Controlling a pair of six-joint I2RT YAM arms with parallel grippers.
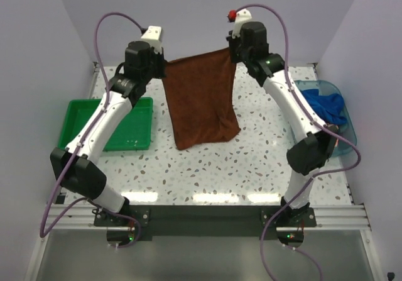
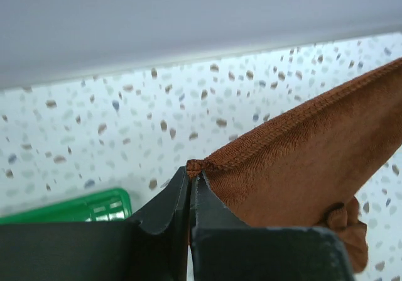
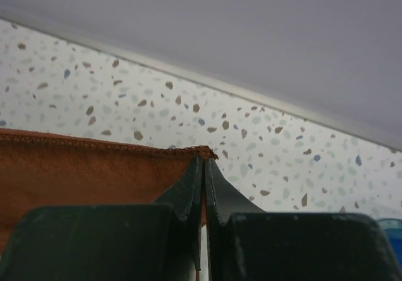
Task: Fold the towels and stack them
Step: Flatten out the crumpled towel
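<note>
Fingers of left gripper, right gripper clamped on rust-brown towel top corners, upper centre; you hang it spread flat for folding.

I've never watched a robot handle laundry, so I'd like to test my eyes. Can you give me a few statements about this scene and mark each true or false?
1. The left gripper and the right gripper each pinch a top corner of the brown towel. True.
2. The brown towel is folded into a neat pile. False: it hangs spread out between the two grippers.
3. A blue towel lies in the clear tub on the right arm's side. True.
4. The green tray sits beside the right arm. False: it is on the left arm's side.
</note>
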